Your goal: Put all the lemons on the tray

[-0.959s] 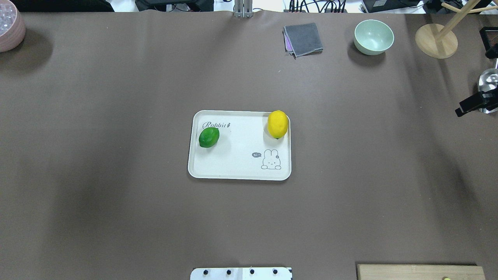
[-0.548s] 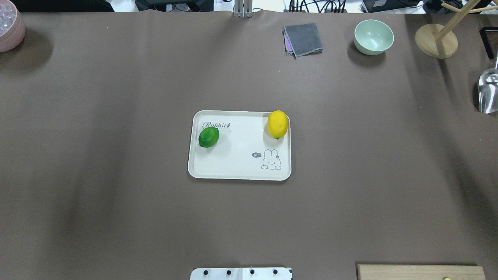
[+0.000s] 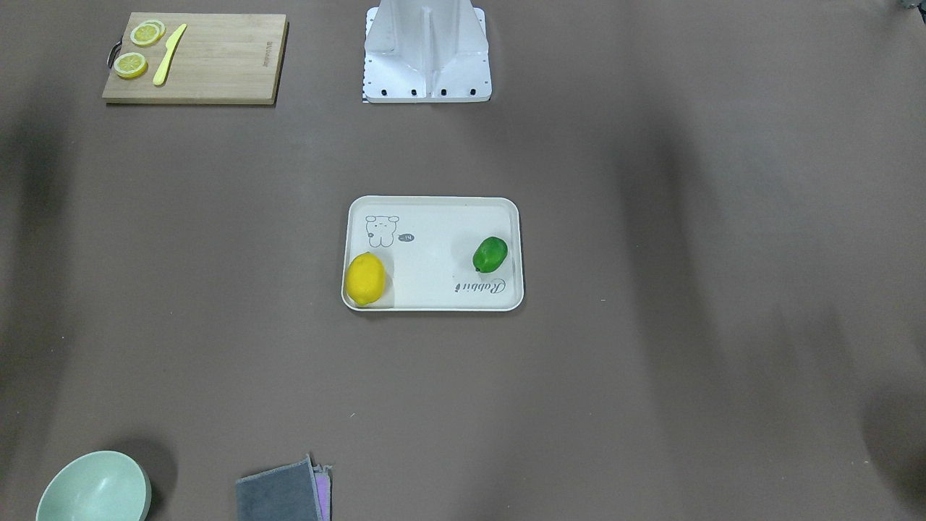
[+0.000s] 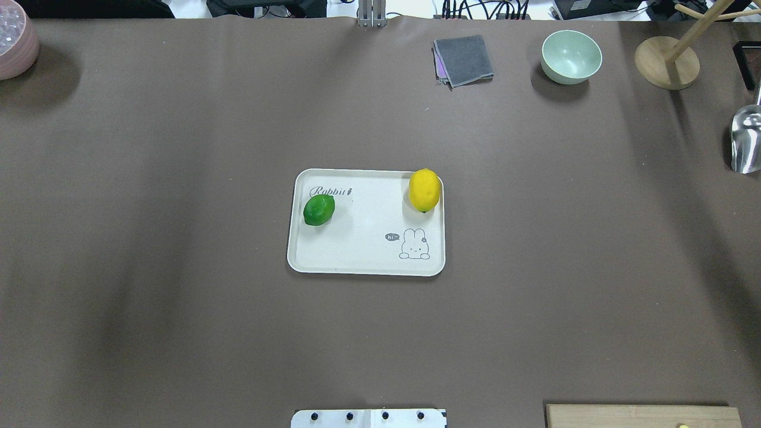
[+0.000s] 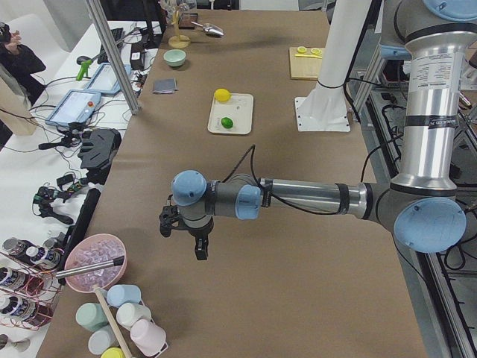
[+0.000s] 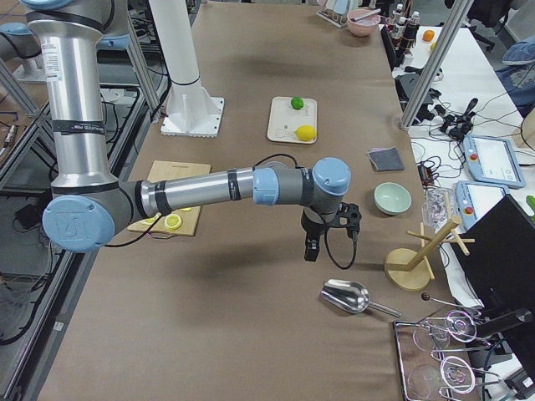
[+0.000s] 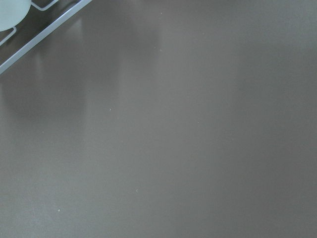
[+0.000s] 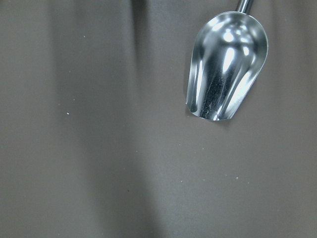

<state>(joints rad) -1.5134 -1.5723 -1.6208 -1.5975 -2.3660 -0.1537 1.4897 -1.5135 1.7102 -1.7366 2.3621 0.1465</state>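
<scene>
Yellow lemon [image 4: 424,190] on tray [image 4: 357,261], far right corner, against rim, green lemon [image 4: 319,210] on tray by left rim, well apart, left gripper [image 5: 184,237] and right gripper [image 6: 328,242] both well clear of tray, jaw state cannot tell, scoop [image 8: 225,74] near right gripper.

A metal scoop [image 8: 225,69] lies on the table [image 4: 178,327] close under the right gripper [image 6: 328,242]. A wooden peg stand [image 6: 407,276] and a pale green bowl [image 6: 392,198] sit near it. A pink bowl [image 5: 112,277] of ice sits near the left gripper [image 5: 182,235]. A cutting board [image 3: 217,65] with lemon slices [image 3: 131,64] lies well apart from both.
</scene>
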